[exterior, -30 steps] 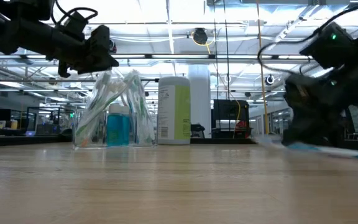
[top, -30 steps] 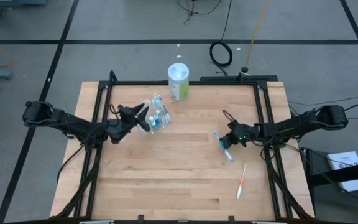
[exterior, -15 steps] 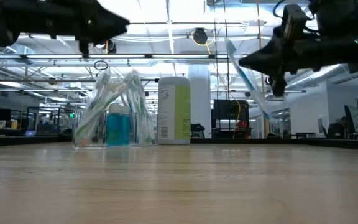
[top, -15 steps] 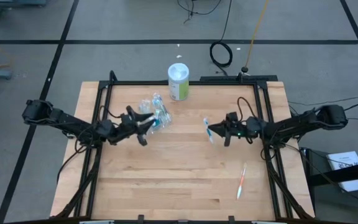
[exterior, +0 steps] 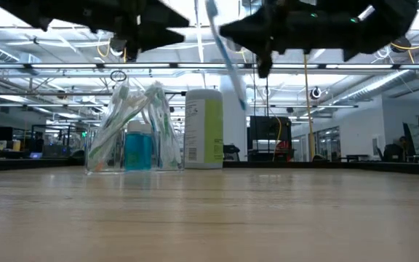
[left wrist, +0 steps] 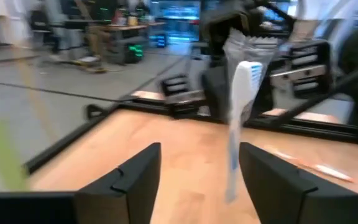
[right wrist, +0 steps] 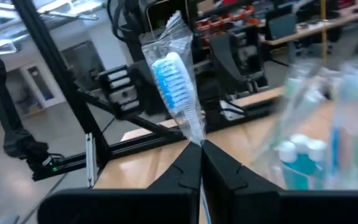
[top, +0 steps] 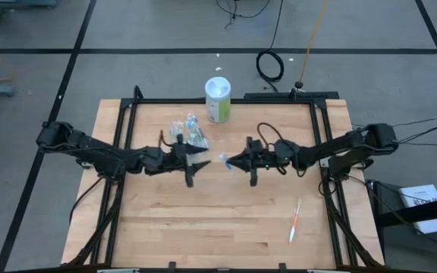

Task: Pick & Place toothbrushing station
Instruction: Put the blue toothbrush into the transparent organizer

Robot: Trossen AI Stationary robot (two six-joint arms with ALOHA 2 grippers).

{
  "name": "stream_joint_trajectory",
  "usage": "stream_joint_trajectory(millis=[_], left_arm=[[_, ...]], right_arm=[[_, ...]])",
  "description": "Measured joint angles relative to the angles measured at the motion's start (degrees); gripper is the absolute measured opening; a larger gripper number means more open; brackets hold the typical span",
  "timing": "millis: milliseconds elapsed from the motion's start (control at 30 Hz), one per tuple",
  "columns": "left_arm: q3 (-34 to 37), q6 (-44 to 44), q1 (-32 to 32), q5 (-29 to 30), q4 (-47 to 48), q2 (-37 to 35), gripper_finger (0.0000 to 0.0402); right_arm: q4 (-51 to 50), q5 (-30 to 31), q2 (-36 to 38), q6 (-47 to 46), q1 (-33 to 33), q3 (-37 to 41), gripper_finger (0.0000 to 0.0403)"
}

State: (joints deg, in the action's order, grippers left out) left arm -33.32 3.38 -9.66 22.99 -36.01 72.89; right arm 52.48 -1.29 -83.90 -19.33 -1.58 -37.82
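Your right end effector (top: 231, 161) grips a wrapped blue toothbrush (right wrist: 176, 93) facing your left end effector (top: 203, 161), whose fingers stand apart.

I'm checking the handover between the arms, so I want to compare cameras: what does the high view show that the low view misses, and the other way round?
Only the high view shows the orange toothbrush lying near the table's right edge, and the two grippers facing each other at mid-table.

Only the low view shows the blue tubes standing inside the clear container, and the room behind.

Both show the right gripper shut on the wrapped blue toothbrush, the left gripper open close by, and the white-and-green bottle.
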Motion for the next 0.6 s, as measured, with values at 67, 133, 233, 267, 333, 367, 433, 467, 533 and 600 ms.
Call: stream_joint_trajectory(millis=[67, 133, 233, 267, 333, 367, 433, 467, 533, 600], left_arm=[[-2.3, 0.4, 0.0, -2.0, -0.3, 2.8, 0.0234], [-4.3, 1.2, -0.1, -2.2, 0.4, 5.1, 0.0242], [-6.3, 1.3, -0.1, -1.9, 0.4, 7.8, 0.0244], [-6.5, 1.0, -0.2, -1.9, 0.5, 8.1, 0.0243], [-6.7, 0.0, -0.3, -2.0, 0.4, 8.5, 0.0235], [-6.8, -0.2, -0.3, -1.9, 0.4, 8.5, 0.0229], [-6.8, -0.3, -0.4, -1.7, 0.4, 8.4, 0.0214], [-6.8, -0.2, -0.3, -1.9, 0.3, 8.4, 0.0206], [-6.9, 0.2, -0.3, -2.2, 0.2, 8.4, 0.0189], [-6.9, 1.0, -0.3, -2.4, 0.1, 8.4, 0.0175]], right_arm=[[-0.1, -1.8, -2.1, 1.2, 0.0, -2.5, 0.0], [0.0, -4.4, -4.3, 2.1, -0.1, -4.9, 0.0], [-0.7, -5.4, -5.3, 2.2, 0.0, -5.9, 0.0], [-0.6, -5.5, -5.5, 2.2, 0.0, -6.0, 0.0], [-0.9, -5.3, -5.5, 2.2, 0.0, -5.9, 0.0], [-0.8, -5.3, -5.5, 2.2, 0.0, -5.8, 0.0], [-0.3, -4.9, -5.5, 2.2, 0.0, -5.5, 0.0], [-0.3, -4.9, -5.5, 2.2, 0.0, -5.4, 0.0], [-0.2, -4.7, -5.5, 2.2, 0.0, -5.4, 0.0], [-0.1, -4.7, -5.5, 2.4, 0.1, -5.4, 0.0]])
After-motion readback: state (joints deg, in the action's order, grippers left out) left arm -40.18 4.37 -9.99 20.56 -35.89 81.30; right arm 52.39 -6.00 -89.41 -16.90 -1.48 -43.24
